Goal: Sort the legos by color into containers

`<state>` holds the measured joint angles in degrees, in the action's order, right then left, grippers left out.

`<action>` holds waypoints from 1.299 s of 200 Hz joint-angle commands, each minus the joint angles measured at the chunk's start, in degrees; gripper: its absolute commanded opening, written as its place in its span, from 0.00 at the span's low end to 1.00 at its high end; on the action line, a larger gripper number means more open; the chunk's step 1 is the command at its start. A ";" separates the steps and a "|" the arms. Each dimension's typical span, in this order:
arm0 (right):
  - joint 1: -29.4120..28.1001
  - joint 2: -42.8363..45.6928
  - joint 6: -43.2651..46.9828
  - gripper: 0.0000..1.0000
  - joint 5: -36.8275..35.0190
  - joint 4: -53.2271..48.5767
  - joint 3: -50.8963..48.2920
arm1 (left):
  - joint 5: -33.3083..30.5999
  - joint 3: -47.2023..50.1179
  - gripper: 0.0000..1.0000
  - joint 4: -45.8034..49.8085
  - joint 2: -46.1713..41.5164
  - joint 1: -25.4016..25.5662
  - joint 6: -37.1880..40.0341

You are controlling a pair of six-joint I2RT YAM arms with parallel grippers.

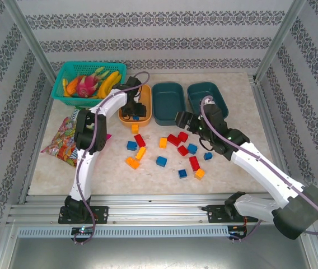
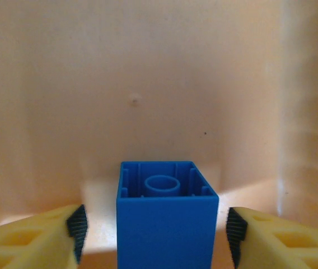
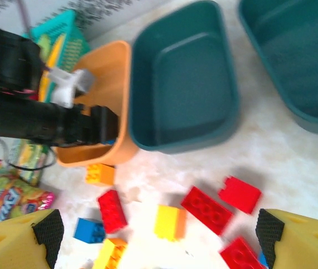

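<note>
My left gripper (image 1: 130,115) reaches down inside the orange container (image 1: 144,95). Its jaws stand open in the left wrist view, around a blue lego (image 2: 167,216) that rests on the container's floor (image 2: 148,84), with a gap on each side. My right gripper (image 3: 159,238) hangs open and empty over the loose legos, in front of the middle teal container (image 3: 181,84). Below it lie red legos (image 3: 206,210), a yellow one (image 3: 170,222), a blue one (image 3: 89,230) and an orange one (image 3: 100,174). Several more legos (image 1: 161,161) are scattered across the table. The second teal container (image 1: 207,96) stands to the right.
A teal mesh basket of toy fruit (image 1: 89,83) stands at the back left. Colourful snack bags (image 1: 64,140) lie left of the left arm. Metal frame posts (image 1: 33,42) rise at the table's back corners, and patterned walls close it in.
</note>
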<state>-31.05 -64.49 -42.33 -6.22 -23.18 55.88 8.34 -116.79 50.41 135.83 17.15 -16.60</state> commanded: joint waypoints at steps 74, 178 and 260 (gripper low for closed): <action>3.36 -0.57 -9.07 0.79 11.92 -39.82 -2.95 | -3.91 21.35 1.00 -21.76 -34.21 1.18 -14.77; 3.54 -5.14 -15.35 0.69 16.65 -22.87 -16.80 | 14.46 60.30 1.00 -22.68 -67.37 11.55 -15.54; 3.20 -10.70 -14.23 0.50 14.66 -20.25 -17.83 | 16.03 66.15 0.97 -21.83 -74.26 12.94 -15.83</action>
<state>-27.86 -73.56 -56.77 9.74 -43.79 38.13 22.98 -50.89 27.88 61.63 29.30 -33.43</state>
